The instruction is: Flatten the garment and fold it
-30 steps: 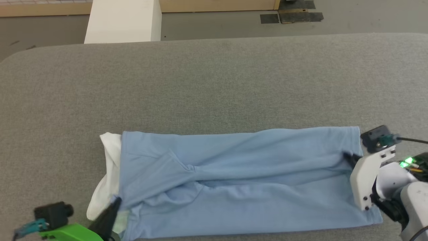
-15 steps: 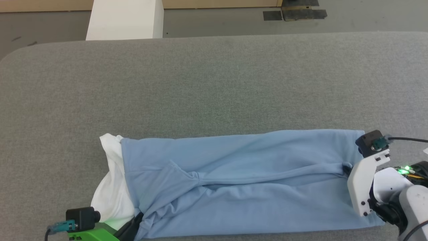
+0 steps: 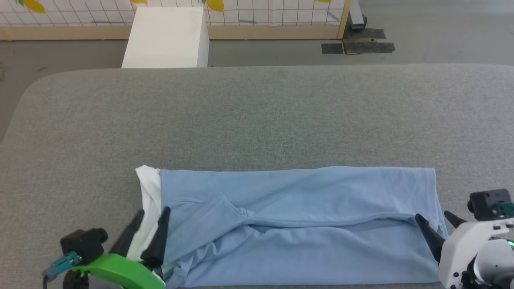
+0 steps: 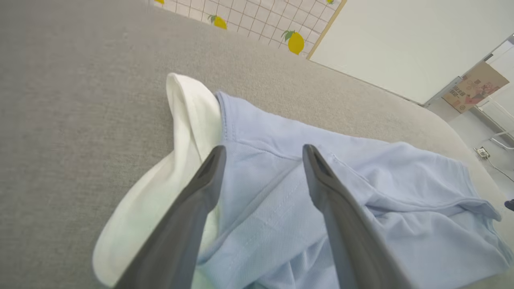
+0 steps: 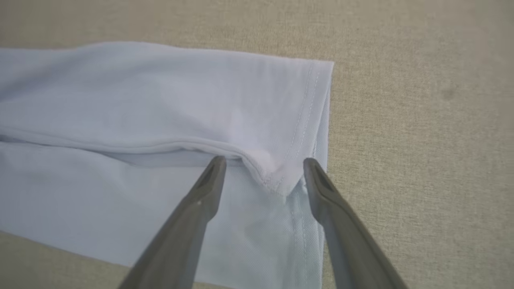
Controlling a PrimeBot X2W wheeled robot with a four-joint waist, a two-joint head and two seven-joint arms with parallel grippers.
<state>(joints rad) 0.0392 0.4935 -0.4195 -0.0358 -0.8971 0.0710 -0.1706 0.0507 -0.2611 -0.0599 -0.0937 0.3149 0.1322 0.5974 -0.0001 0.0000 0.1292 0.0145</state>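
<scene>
The garment [image 3: 297,224], a light blue shirt with a white collar [image 3: 150,200] at its left end, lies folded into a long band near the front edge of the grey table [image 3: 257,120]. My left gripper [image 3: 152,216] is open above the collar end, and its fingers [image 4: 209,172] straddle the seam between collar [image 4: 184,120] and blue cloth [image 4: 361,176]. My right gripper [image 3: 435,218] is open at the hem end. A folded hem corner [image 5: 277,180] lies loose between its fingers [image 5: 213,176], and nothing is gripped.
A white box [image 3: 166,38] stands on the floor behind the table. A wooden-framed grid panel [image 3: 257,16] with lemon prints lines the back. Dark mats [image 3: 357,44] lie on the floor at the upper right. The table's far half is bare grey cloth.
Both grippers were shut on the shirt's ends and now stand open, with the cloth let go. The shirt lies flatter along its band. The head camera has tilted up, showing more of the floor behind.
</scene>
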